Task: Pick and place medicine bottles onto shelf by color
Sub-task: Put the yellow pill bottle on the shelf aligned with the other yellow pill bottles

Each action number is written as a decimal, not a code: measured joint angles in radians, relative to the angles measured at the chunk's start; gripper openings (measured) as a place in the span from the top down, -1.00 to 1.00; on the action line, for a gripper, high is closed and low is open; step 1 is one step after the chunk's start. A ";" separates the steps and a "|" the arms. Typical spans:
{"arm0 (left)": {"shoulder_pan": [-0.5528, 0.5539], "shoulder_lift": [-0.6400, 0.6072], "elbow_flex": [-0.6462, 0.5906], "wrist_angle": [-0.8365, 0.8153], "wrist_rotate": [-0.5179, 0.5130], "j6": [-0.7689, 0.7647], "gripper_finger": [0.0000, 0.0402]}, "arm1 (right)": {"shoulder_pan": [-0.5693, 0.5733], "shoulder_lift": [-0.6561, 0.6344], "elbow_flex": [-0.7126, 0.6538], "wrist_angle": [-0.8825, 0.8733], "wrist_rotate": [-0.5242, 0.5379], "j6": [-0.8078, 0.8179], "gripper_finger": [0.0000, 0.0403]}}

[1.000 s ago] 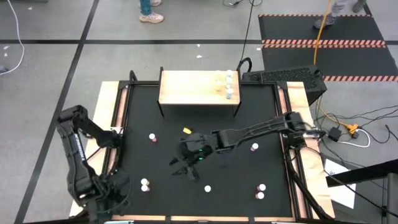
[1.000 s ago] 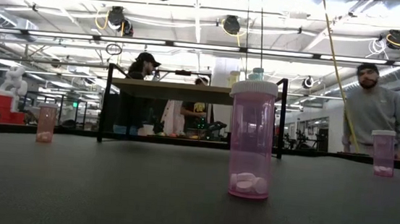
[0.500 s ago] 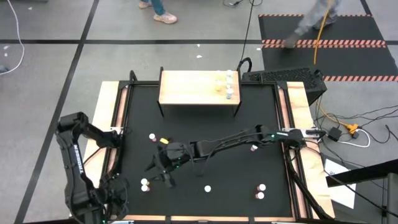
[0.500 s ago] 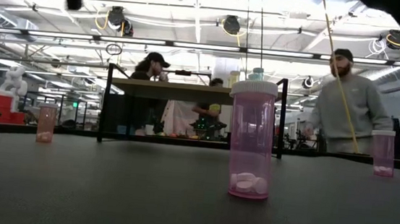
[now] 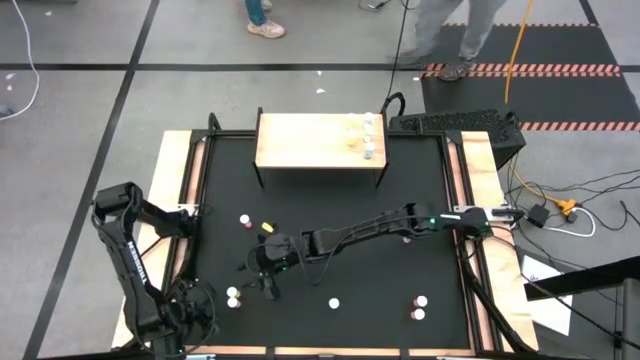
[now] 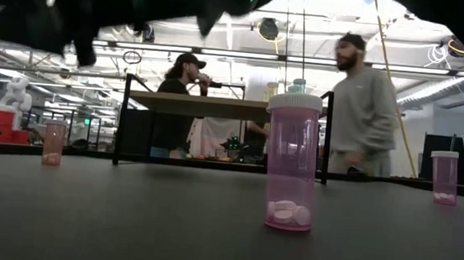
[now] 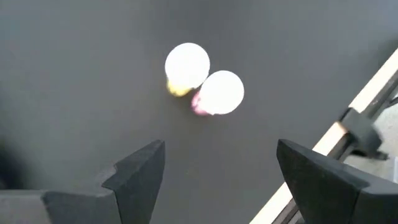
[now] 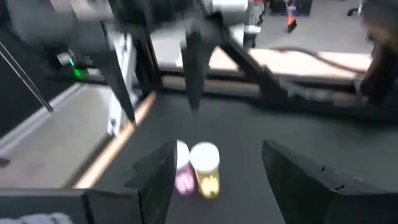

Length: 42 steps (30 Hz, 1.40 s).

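Two medicine bottles, one yellow point(image 7: 179, 87) and one pink point(image 7: 200, 102), stand side by side on their bases on the black mat point(image 5: 380, 270), near its near-left corner point(image 5: 232, 297). My left gripper point(image 7: 217, 162) hangs open above them, pointing steeply down point(image 5: 200, 300). My right gripper point(image 8: 217, 152) is open and almost level, reaching from the table's right toward the same pair point(image 5: 258, 278); the yellow bottle point(image 8: 206, 168) and the pink bottle point(image 8: 183, 171) stand ahead of its fingers. The wooden shelf point(image 5: 310, 140) stands at the far edge with several bottles point(image 5: 368, 138) on its right end.
More bottles stand on the mat: one pink point(image 5: 244, 220) at the left, one point(image 5: 333, 302) in the near middle, a pair point(image 5: 419, 307) at the near right. The low view shows a pink bottle point(image 6: 290, 160) close by. People move beyond the table.
My right gripper has swung toward the table's left edge and sunk lower, ending close to the yellow and pink pair. My left gripper has come down toward the same pair. No bottle has moved.
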 joint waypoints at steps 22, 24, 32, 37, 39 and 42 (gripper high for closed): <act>0.171 0.001 -0.050 -0.072 0.086 -0.109 -0.54 | -0.094 -0.405 -0.308 -0.190 0.025 -0.020 -0.12; 0.180 0.001 -0.050 -0.052 0.105 -0.110 -0.54 | -0.101 -0.438 -0.377 -0.135 0.025 0.012 -0.12; 0.224 0.001 -0.050 -0.033 0.118 -0.089 -0.53 | -0.113 -0.518 -0.556 0.027 0.022 0.121 -0.12; 0.253 0.001 -0.050 -0.030 0.130 -0.057 -0.34 | -0.113 -0.524 -0.562 0.033 0.021 0.122 -0.12; 0.260 0.001 -0.050 -0.019 0.133 -0.042 -0.23 | -0.113 -0.524 -0.562 0.036 0.021 0.122 -0.12; 0.264 0.001 -0.050 -0.010 0.133 -0.022 -0.08 | -0.113 -0.524 -0.562 0.035 0.018 0.122 -0.12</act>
